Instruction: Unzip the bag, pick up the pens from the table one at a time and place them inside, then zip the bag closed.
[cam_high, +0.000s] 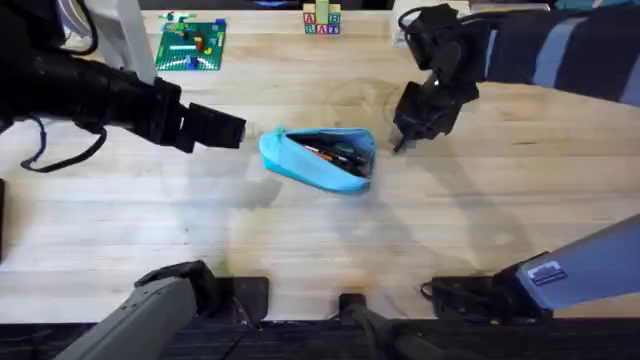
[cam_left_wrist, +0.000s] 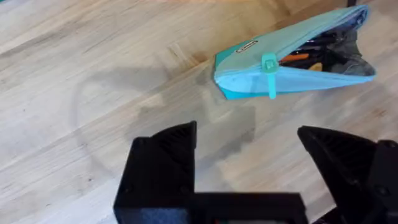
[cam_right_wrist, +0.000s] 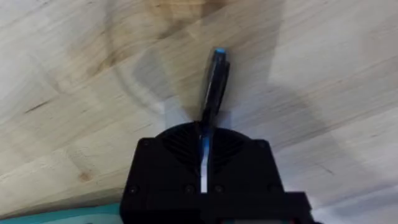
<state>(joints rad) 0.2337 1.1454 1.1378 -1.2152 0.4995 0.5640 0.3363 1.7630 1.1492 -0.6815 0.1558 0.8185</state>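
The light-blue bag (cam_high: 318, 160) lies in the middle of the table (cam_high: 480, 215), its zipper open, with dark pens and something orange inside (cam_high: 338, 152). In the left wrist view the bag (cam_left_wrist: 292, 62) gapes, and its teal zipper pull (cam_left_wrist: 268, 70) hangs over the side. My left gripper (cam_high: 236, 131) hovers just left of the bag, open and empty (cam_left_wrist: 249, 155). My right gripper (cam_high: 404, 137) is just right of the bag, above the table. It is shut on a slim black pen (cam_right_wrist: 215, 81) with a blue tip that sticks out past the fingers.
A green brick baseplate (cam_high: 190, 45) with small bricks lies at the back left. Letter blocks (cam_high: 322, 20) stand at the back centre. The arm bases (cam_high: 200, 290) sit along the front edge. Bare wood spreads in front of the bag.
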